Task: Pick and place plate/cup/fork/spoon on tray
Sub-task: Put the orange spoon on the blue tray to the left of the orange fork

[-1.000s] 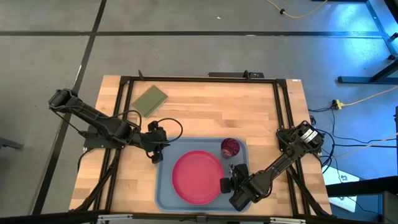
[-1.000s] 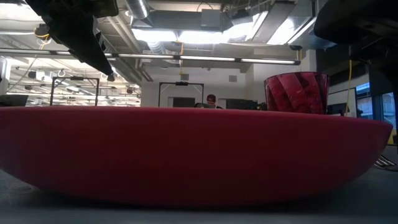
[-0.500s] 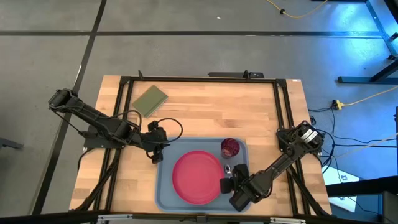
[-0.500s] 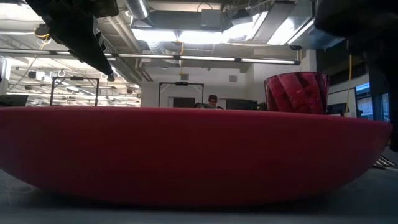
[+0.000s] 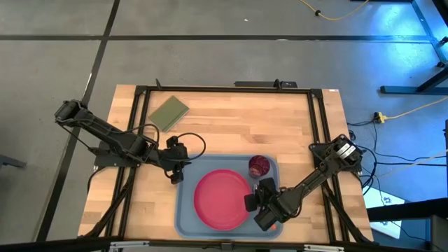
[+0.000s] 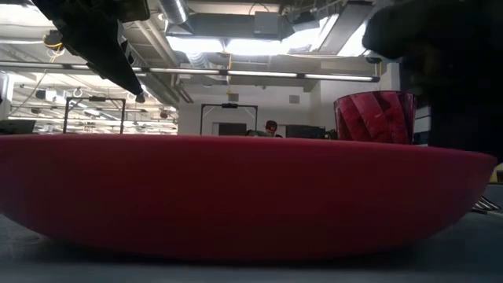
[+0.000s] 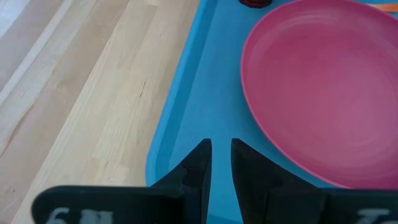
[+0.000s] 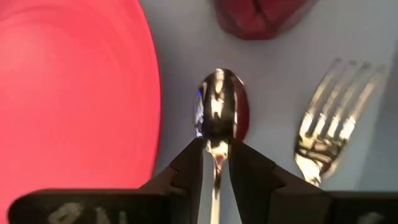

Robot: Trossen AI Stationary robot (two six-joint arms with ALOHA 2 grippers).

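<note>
The light-blue tray (image 5: 187, 183) lies at the table's near edge. On it rest the magenta plate (image 5: 222, 199), the dark red cup (image 5: 259, 166), the spoon and the fork (image 8: 329, 118), which lies flat right of the spoon (image 8: 219, 102). My right gripper (image 5: 262, 189) hovers between the plate and the tray's right rim, part open over the spoon. My left gripper (image 7: 221, 165) is part open and empty over the tray's left rim (image 7: 171, 124). It also shows in the high view (image 5: 175, 171). My right gripper's view shows the spoon's thin neck (image 8: 216, 152), just behind the bowl, between its two fingers. The fingers lie along the spoon, and the bowl points ahead toward the cup. The orange handle is hidden behind the fingers.
An olive-green pad (image 5: 169, 112) lies on the bare wood at the far left. A black frame (image 5: 231, 89) runs around the table. Bare tray floor (image 8: 273, 81) shows between the spoon, the fork and the cup.
My right gripper has moved a little toward the table's left edge, closer to the plate. In the low view its dark arm now fills more of the upper right. My left arm has kept still.
</note>
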